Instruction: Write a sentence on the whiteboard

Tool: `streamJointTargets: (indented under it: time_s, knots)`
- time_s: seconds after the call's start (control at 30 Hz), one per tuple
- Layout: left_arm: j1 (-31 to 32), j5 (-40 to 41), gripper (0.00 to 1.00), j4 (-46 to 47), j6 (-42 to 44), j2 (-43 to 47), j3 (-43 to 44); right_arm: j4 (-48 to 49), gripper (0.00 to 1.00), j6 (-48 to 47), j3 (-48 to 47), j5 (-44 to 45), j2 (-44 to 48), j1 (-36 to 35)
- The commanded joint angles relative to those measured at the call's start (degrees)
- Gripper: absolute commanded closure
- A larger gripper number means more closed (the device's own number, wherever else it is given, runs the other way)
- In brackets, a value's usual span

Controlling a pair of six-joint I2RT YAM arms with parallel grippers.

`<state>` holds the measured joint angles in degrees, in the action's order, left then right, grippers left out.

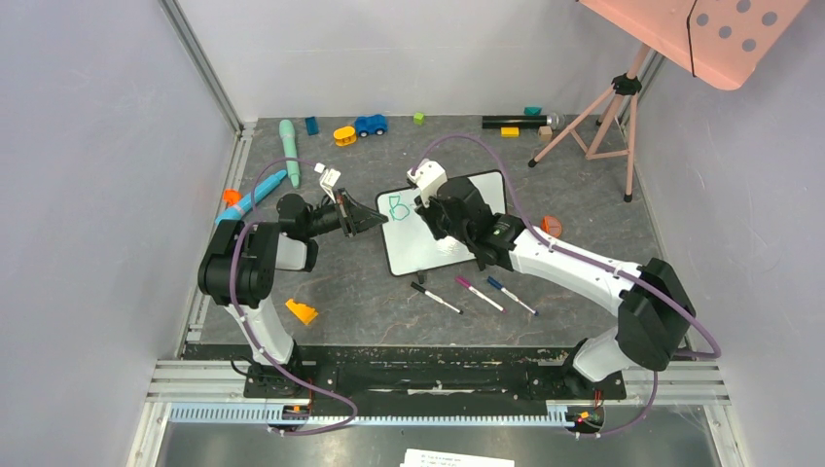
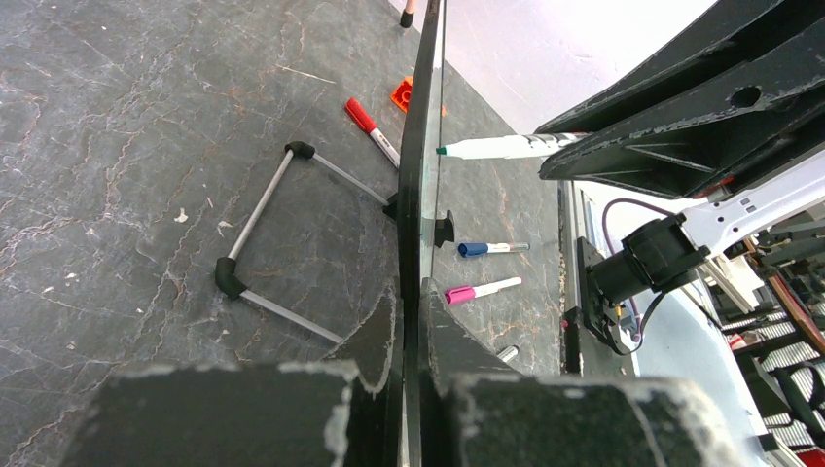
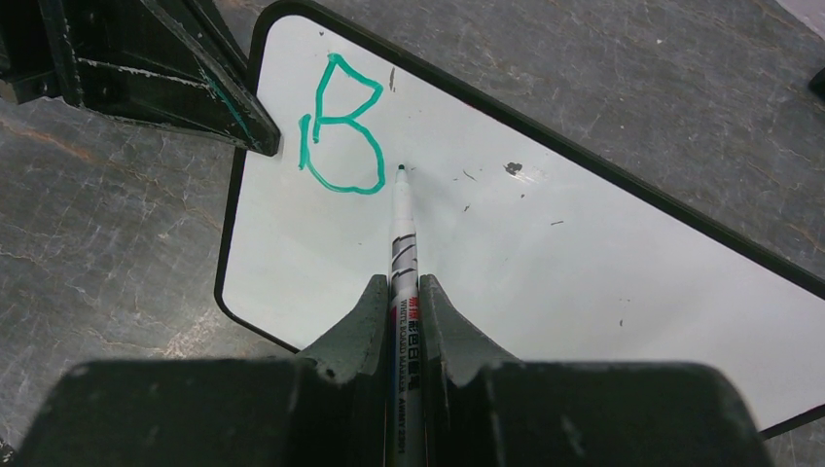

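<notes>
Your right pincer is clenched on a teal whiteboard marker. The barrel runs straight out from between the jaws, so the marker's long axis is the pincer's own pointing line. The tip sits just to the right of the B, level with its lower bowl and very close to the board's face. You cannot tell from these views whether the tip is touching.

The whiteboard lies at the middle of the bench, its long side running left to right and skewed a little. The B sits by the board's far left corner, and it is all of the sentence there is so far, so the task looks barely started. All the bare white that the next letters need lies to the right of the tip and nearer along the board. Judge the coming stroke from that: the marker has to travel rightward along the board's long side, away from the B.

Your left pincer is clamped on the board's left edge, right beside the B, pinning the board against the push of the marker. The right arm alone is placed to write. Three spare markers lie on the bench just near of the board, well clear of the tip.
</notes>
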<state>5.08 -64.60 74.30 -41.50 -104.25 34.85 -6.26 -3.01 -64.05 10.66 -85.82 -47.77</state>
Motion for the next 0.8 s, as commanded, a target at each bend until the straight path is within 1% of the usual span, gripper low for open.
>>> streamJointTargets:
  time_s: [0.0, 0.47, 0.77]
  knots:
    - [0.2, -0.5, 0.98, 3.0, 1.8, 1.3, -0.5, 0.6, 1.0, 0.4, -2.5, 0.7, -0.5, 0.1]
    - [0.2, -0.6, 0.98, 3.0, 1.9, 1.4, -0.5, -0.8, 1.0, 0.5, -2.7, 2.6, -1.6, 0.1]
    - [0.2, -0.6, 0.98, 3.0, 1.9, 1.3, -0.5, -1.1, 1.0, 0.7, -3.5, 5.3, -1.5, 0.2]
